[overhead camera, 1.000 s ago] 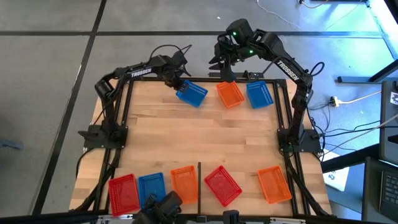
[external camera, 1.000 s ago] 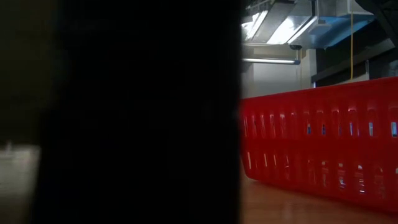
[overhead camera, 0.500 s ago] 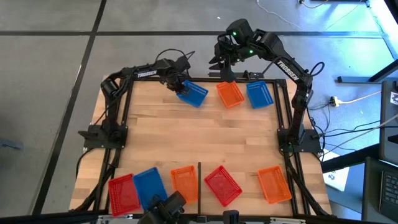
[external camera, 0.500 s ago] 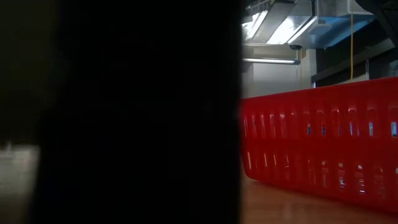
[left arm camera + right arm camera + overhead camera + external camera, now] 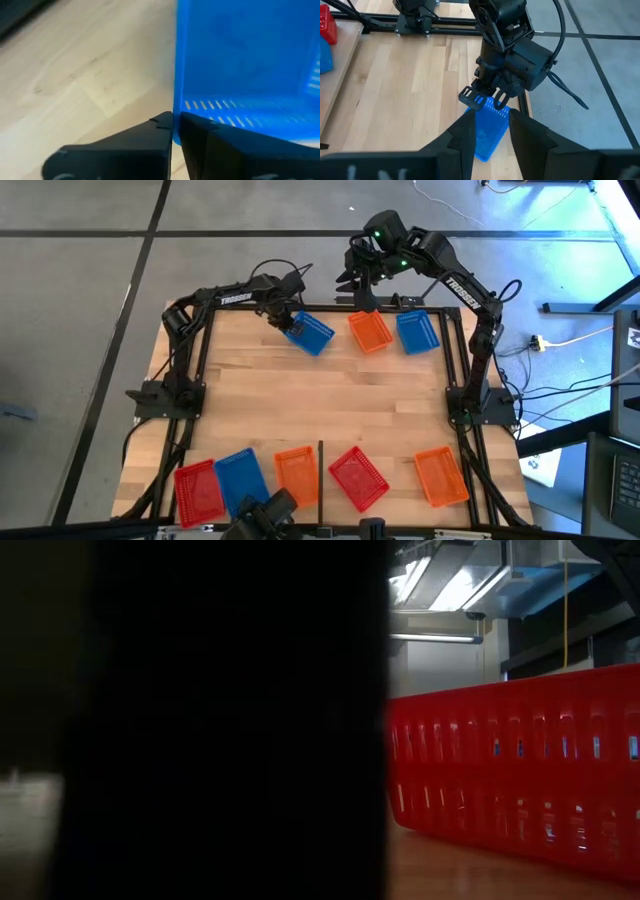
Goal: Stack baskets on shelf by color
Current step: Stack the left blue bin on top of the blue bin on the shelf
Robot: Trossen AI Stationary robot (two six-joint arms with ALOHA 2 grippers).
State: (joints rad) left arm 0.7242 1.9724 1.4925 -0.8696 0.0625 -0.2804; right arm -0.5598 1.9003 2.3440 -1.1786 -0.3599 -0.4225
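Note:
A blue basket (image 5: 310,333) lies askew at the far left of the wooden shelf (image 5: 320,405), and my left gripper (image 5: 286,320) is shut on its far-left end. To its right lie an orange basket (image 5: 371,332) and another blue basket (image 5: 417,332). My right gripper (image 5: 364,292) hangs open above the orange one, touching nothing. Along the near edge sit a red basket (image 5: 197,488), a blue one (image 5: 240,477), an orange one (image 5: 295,475), a red one (image 5: 358,478) and an orange one (image 5: 440,477). My left gripper pinches the blue basket's side wall (image 5: 175,112) at its far-left end, one finger (image 5: 215,150) inside the basket and the other finger (image 5: 140,150) outside over the wood. The fingers come from above, pointing steeply down. The basket's other end (image 5: 485,152) rests on the wood.
A thin black divider bar (image 5: 320,470) stands at the near edge between the orange and red baskets. A black frame (image 5: 455,380) runs around the board. In the low view a dark shape fills the left half beside a red basket (image 5: 515,775). The middle of the board is bare wood.
My left gripper has sunk a little and come onto the far-left end of the blue basket, then closed on it. The basket has stayed where it was.

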